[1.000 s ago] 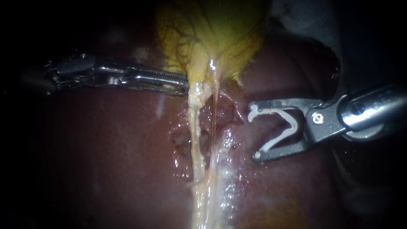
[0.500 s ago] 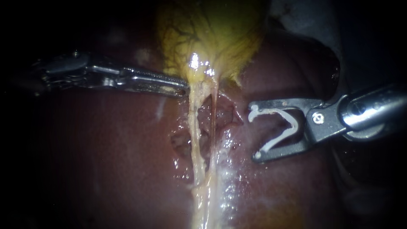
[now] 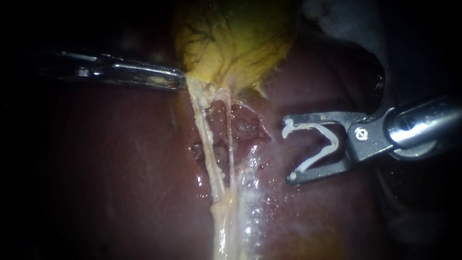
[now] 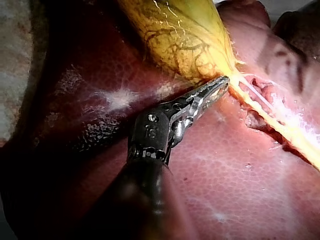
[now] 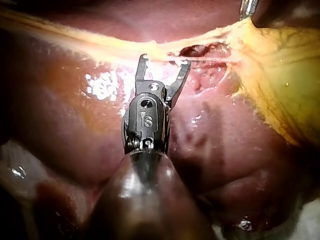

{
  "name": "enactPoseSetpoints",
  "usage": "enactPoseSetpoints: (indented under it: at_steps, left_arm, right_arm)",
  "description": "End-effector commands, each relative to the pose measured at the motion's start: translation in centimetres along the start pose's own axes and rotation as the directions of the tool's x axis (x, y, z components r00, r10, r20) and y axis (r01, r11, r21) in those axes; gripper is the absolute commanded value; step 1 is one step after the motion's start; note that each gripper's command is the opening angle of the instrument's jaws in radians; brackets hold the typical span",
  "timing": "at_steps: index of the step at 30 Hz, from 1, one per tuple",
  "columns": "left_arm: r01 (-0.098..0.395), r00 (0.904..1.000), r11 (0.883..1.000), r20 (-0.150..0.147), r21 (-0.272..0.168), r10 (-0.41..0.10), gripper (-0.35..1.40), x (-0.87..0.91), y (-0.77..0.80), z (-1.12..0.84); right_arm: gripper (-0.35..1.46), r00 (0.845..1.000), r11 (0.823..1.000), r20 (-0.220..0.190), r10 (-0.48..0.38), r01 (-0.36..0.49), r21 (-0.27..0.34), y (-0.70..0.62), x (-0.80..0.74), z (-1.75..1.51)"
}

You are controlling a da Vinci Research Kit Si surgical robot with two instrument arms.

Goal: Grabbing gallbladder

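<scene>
Bench-side, the only writing on show is engraved on the tools. A stamped mark (image 4: 150, 131) sits on the dark metal of the left instrument (image 4: 216, 90), just behind its jaws, as seen by that arm's own camera. A second mark (image 5: 146, 120), also small and pale, stands on the right instrument (image 5: 163, 62) in the same place behind its jaws, below a round pin. From the endoscope, no lettering can be made out on either tool.
</scene>
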Motion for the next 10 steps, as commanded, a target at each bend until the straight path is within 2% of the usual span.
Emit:
enactPoseSetpoints:
  at_steps: [1, 10]
  left_arm:
    - [0.001, 1.0, 1.0, 0.006, -0.005, -0.001, -0.35, -0.03, -0.01, -0.03]
    - [-0.001, 0.9999, 1.0, 0.01, -0.015, 0.001, -0.35, -0.02, -0.03, -0.03]
  right_arm:
    - [0.57, 1.0, 1.0, 0.0, 0.0, 0.0, 0.0, 0.0, 0.0, 0.0]
    - [0.57, 1.0, 1.0, 0.0, 0.0, 0.0, 0.0, 0.0, 0.0, 0.0]
